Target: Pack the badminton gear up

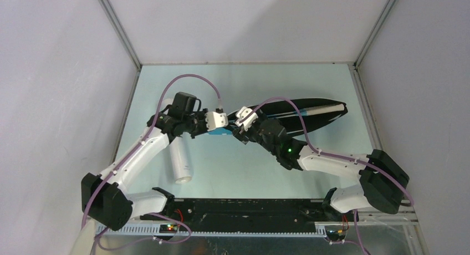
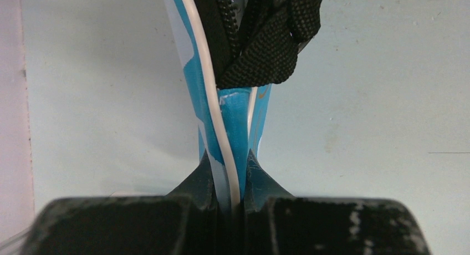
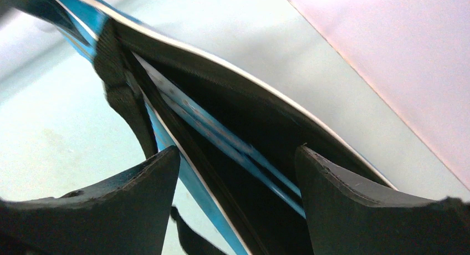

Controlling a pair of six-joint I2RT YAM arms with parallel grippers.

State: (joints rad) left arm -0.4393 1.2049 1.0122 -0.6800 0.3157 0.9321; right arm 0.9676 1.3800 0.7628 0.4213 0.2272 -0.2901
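I see the racket bag (image 1: 302, 115) lying across the far half of the table (image 1: 238, 172), its narrow blue end toward my left hand (image 1: 218, 122) and its wide end off to the right, where a white handle (image 1: 328, 108) lies inside it. My left hand is pressed together on that blue tip: in the left wrist view the fabric and its white piping are pinched between the fingers (image 2: 194, 210), with the black strap (image 2: 274, 44) bunched just beyond them. My right hand (image 1: 244, 120) sits just beside the left one, spread wide, and the right wrist view shows the bag's dark open mouth running between its two fingers (image 3: 138, 199); I cannot tell whether either finger touches it. The white tube (image 1: 180, 162) lies on the table beside my left forearm, apart from the bag
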